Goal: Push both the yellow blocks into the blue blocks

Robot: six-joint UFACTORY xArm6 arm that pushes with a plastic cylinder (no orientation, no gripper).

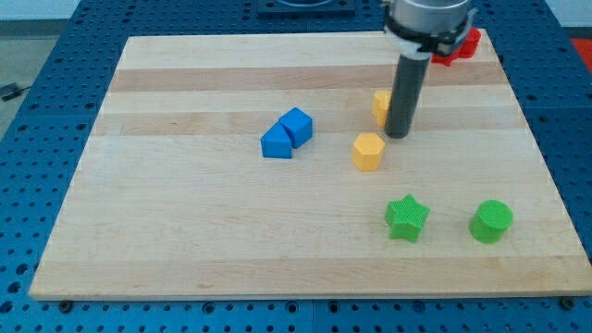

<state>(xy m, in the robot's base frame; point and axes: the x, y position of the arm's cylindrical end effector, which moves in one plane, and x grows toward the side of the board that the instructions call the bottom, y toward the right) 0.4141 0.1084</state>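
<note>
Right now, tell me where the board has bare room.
Bare: everything left of the blue blocks, and the bottom strip left of the green star. Crowded: around my tip, between the two yellow blocks.

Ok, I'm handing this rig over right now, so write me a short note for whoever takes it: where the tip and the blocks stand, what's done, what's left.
My tip is down on the board, just to the view's right of the partly hidden yellow block and up-right of the yellow hexagonal block.
The two blue blocks, a blue cube and a blue wedge-like block, sit touching, left of centre.
Done: nothing yet; both yellows stand apart from the blues.
Left: push both yellows toward the view's left into the blue pair.
Green star, green cylinder and red block are off that path.
</note>
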